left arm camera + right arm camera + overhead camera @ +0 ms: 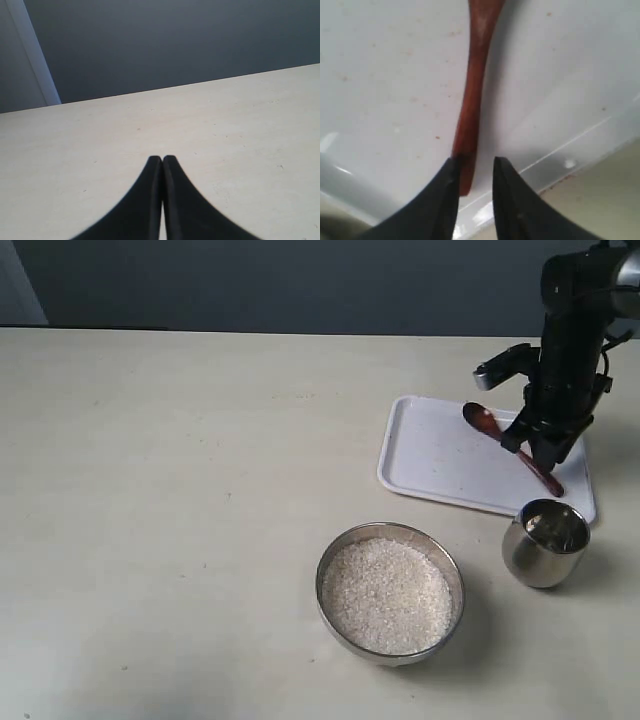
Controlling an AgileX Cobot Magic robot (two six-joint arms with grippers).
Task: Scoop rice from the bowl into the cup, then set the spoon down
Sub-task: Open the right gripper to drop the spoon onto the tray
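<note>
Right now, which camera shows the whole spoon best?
The exterior view: the spoon shows its head and its handle end, both over the tray. The right wrist view shows only its handle, close up, between the fingertips of the right gripper. The left wrist view shows none of it.

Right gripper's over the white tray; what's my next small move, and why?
Probably close the right gripper on the slim reddish-brown wooden spoon: its handle end sits between the jaws with a gap beside it, over the tray; the round steel bowl is full of rice.
</note>
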